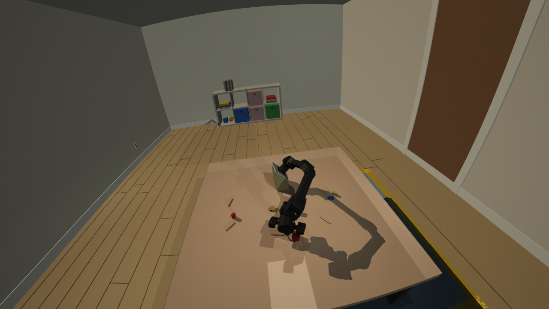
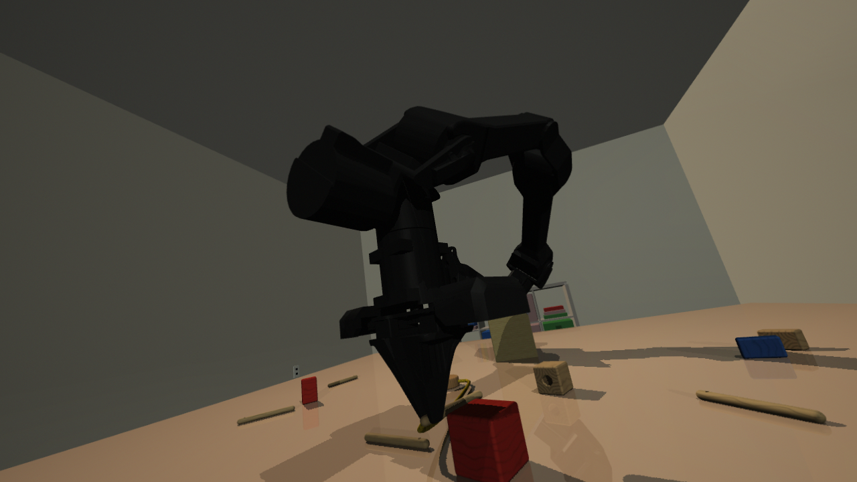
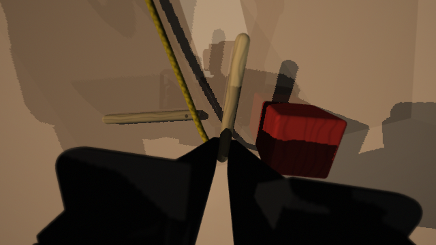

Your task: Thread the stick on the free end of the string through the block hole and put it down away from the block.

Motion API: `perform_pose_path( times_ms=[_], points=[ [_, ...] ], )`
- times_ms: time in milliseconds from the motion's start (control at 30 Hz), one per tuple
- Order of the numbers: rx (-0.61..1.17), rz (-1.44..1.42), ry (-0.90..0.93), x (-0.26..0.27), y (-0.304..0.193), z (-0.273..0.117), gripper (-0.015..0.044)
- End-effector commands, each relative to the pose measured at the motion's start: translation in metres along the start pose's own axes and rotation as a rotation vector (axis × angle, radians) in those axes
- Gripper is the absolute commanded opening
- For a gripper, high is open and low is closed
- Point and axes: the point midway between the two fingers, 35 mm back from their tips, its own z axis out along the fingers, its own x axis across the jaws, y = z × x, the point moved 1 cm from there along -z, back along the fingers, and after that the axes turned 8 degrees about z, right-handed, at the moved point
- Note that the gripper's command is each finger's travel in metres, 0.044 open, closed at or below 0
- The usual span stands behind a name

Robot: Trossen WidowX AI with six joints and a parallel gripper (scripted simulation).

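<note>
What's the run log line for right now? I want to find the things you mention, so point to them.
fingers [image 1: 287,235] [image 2: 428,422]: shut on string's stick [image 2: 464,404] [image 3: 236,71] | stick: raised | holed block [image 2: 553,378]: on table, unthreaded | release: pending
</note>
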Motion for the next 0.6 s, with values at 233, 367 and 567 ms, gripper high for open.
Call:
perform_pose_path(
  times_ms=[233,367,567],
  points=[
    [-0.005,0.003,-0.003,-0.008,0.008,0.010,0.0000],
    [-0.006,0.003,-0.004,-0.011,0.011,0.013,0.0000],
    [-0.006,0.001,-0.004,-0.012,0.012,0.015,0.0000]
  ],
)
